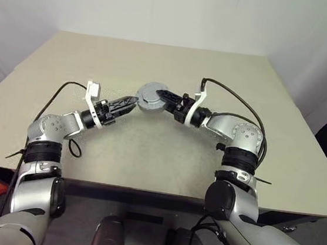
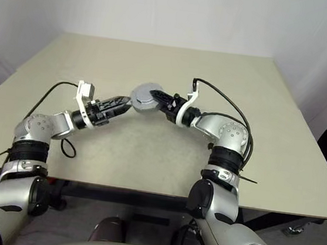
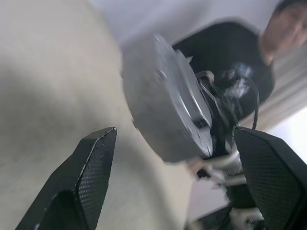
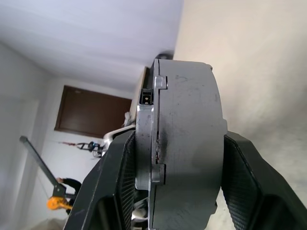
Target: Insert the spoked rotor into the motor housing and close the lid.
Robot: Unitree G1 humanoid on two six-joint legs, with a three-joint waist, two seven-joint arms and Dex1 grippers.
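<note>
While right end effector (image 1: 165,95) clamps lidded motor housing (image 1: 149,96); left end effector (image 1: 131,102) wide, beside it

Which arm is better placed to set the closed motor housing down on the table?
Right. The right gripper clamps the motor housing above the table; the left gripper is open beside it.

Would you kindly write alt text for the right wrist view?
The right hand clamps a round grey motor housing on edge between its two black fingers, lid seated on one face. Beige table behind.
</note>
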